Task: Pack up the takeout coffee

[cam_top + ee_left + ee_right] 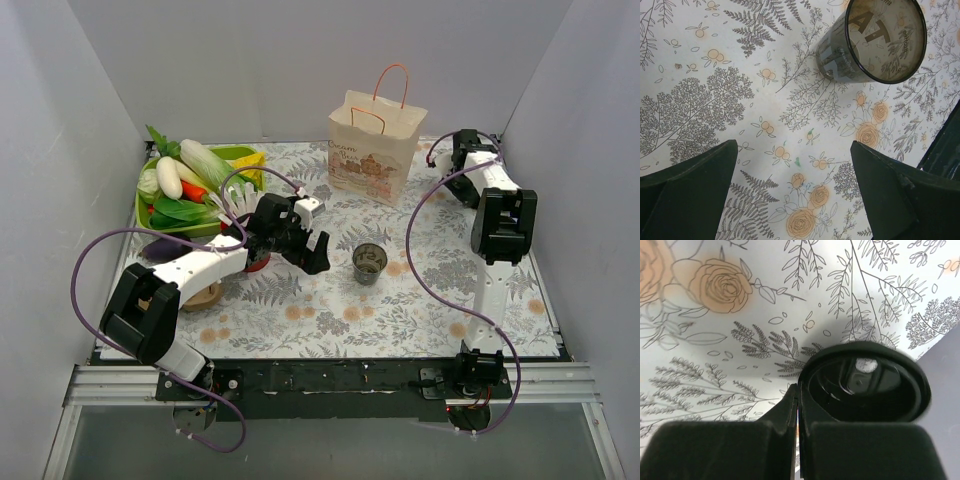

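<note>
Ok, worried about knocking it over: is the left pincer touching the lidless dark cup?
Apart. The left wrist view shows the open left pincer with bare tablecloth between its fingertips and the lidless dark cup.

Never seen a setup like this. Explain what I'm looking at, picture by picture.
Two white robot arms are bolted to a flower-patterned table. The overhead picture shows both arms; the other two pictures come from a camera on each wrist. On the table stand a dark see-through lidless cup, a paper bag with handles and a green tray of vegetables. The left pincer is open and empty, just short of that cup. The right pincer is shut, empty and just beside a round black plastic lid.
</note>
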### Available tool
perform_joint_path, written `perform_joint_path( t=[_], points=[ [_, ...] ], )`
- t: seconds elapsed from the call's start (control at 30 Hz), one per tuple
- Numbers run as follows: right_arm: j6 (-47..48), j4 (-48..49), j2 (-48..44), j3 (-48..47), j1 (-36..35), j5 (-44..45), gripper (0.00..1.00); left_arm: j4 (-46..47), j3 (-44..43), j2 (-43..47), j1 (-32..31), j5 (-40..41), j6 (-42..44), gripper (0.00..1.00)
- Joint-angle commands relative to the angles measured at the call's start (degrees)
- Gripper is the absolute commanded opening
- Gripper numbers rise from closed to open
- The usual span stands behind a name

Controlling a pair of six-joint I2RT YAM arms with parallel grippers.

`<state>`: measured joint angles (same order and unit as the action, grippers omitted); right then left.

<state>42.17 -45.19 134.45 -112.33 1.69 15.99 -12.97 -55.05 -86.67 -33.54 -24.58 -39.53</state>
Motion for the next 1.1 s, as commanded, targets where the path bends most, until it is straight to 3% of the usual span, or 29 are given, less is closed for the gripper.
perform_joint_path(
  t=[0.0,0.2,0.4,0.47,0.6,1.07],
  points=[
    [-1.39,-2.0,-6.57,0.1,-0.55,-3.68,0.01,1.46,0.9,2.65,0.14,-0.91,-0.37,0.98],
    [-4.37,-6.75,-11.05,0.88,-1.43,-9.48,0.01,1.72,1.34,3.09,0.14,-0.73,-0.29,0.98],
    [-6.4,-5.62,-11.68,2.56,-1.61,-8.53,0.03,2.34,1.17,2.21,0.23,-1.44,-0.9,0.98],
    [-7.01,-5.43,-9.66,1.42,-1.61,-5.72,0.23,2.25,0.73,2.04,0.14,-1.53,-0.81,0.98],
    [-7.11,-5.17,-6.66,-1.83,-1.61,-3.51,0.39,1.72,0.38,1.95,0.23,-1.35,-0.64,0.98],
    [-4.82,-2.19,-0.95,-5.09,-1.61,2.11,0.41,0.84,0.47,2.04,0.23,-1.0,-0.29,0.98]
  ],
)
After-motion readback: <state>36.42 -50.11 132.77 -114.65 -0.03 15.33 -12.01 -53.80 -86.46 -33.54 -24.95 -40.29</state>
